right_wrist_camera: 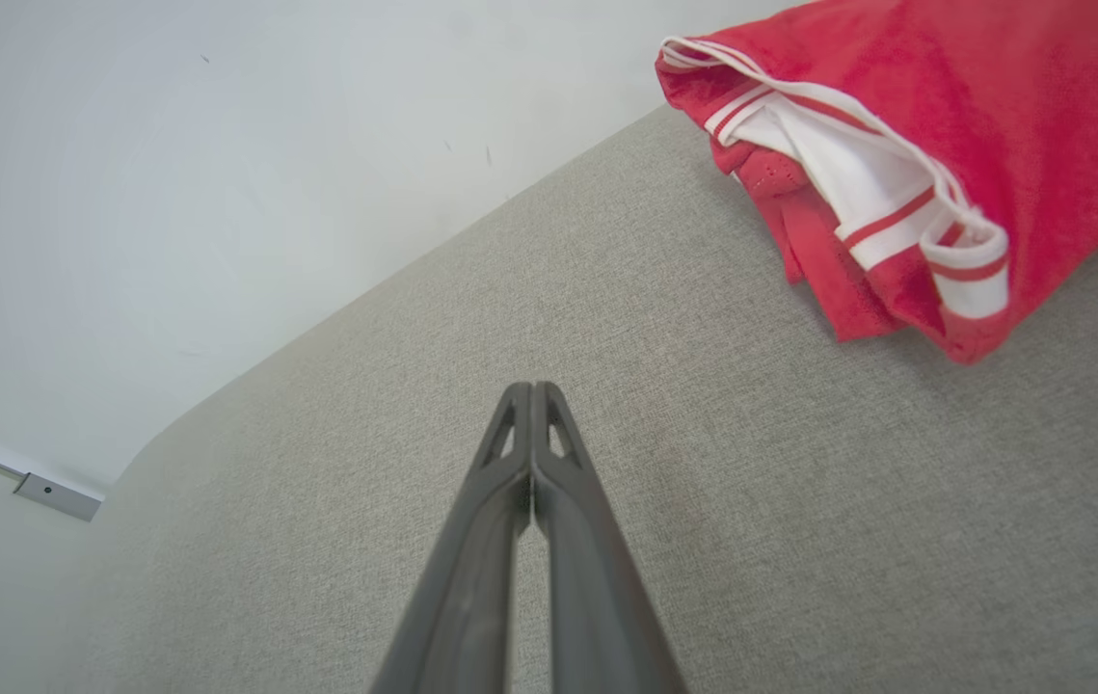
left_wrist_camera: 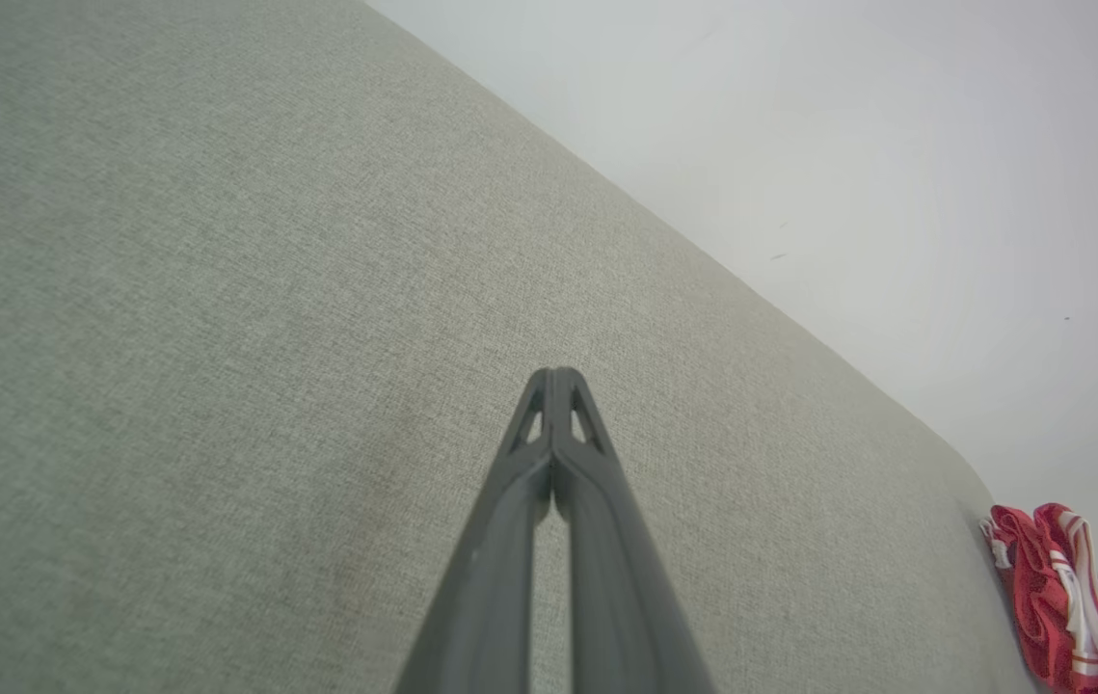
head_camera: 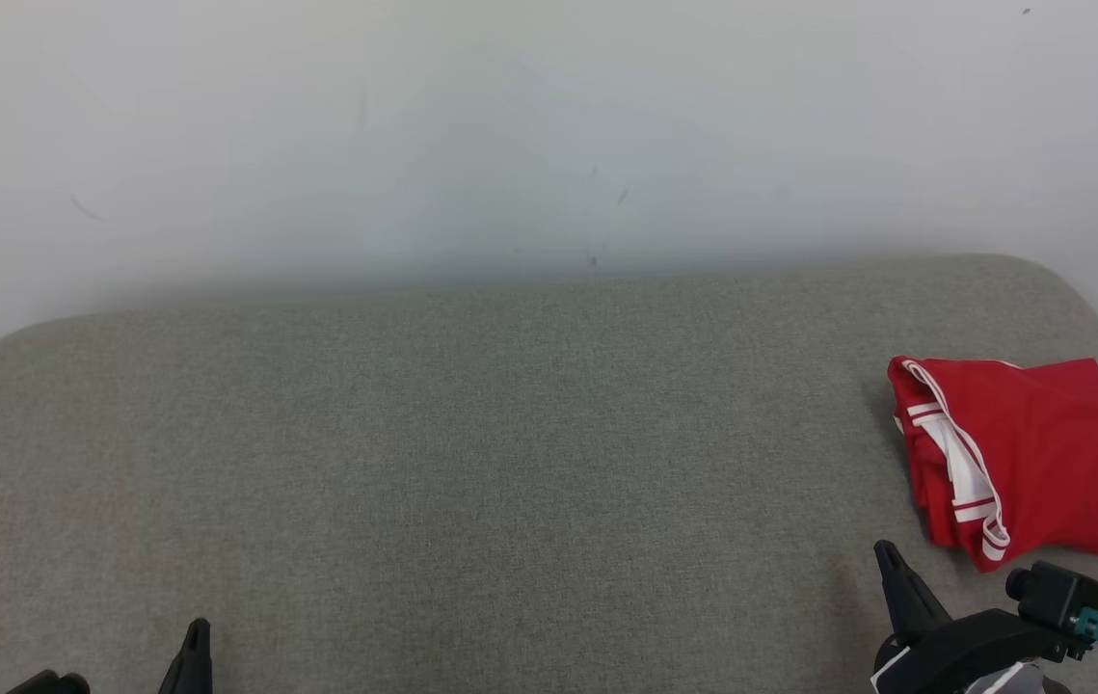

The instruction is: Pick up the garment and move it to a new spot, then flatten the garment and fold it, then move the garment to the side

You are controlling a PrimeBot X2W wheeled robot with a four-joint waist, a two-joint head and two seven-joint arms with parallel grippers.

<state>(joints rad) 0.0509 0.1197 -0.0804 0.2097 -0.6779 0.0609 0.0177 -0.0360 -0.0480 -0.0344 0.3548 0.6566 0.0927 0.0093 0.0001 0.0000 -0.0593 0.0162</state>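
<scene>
Garment point(head_camera: 1040, 453), a red piece with white-striped trim, is lying folded at the right edge of the frame in the head view. It is sitting just above and to the right of the right gripper point(head_camera: 888, 559), whose jaws are pressing together on nothing. The left gripper point(head_camera: 197, 638), at the lower left, is likewise holding its jaws closed and empty, well apart from the cloth across the grey bench point(head_camera: 510, 434). The right arm is sitting far nearer, so any further reach is looking like its job. The striped edge is facing those jaws, running from upper left down to lower right. The right wrist view is revealing stacked layers and a white panel tucked under the top fold. The left wrist view is catching the bundle edge-on, small in its lower right corner, below a pale wall point(head_camera: 510, 125).
</scene>
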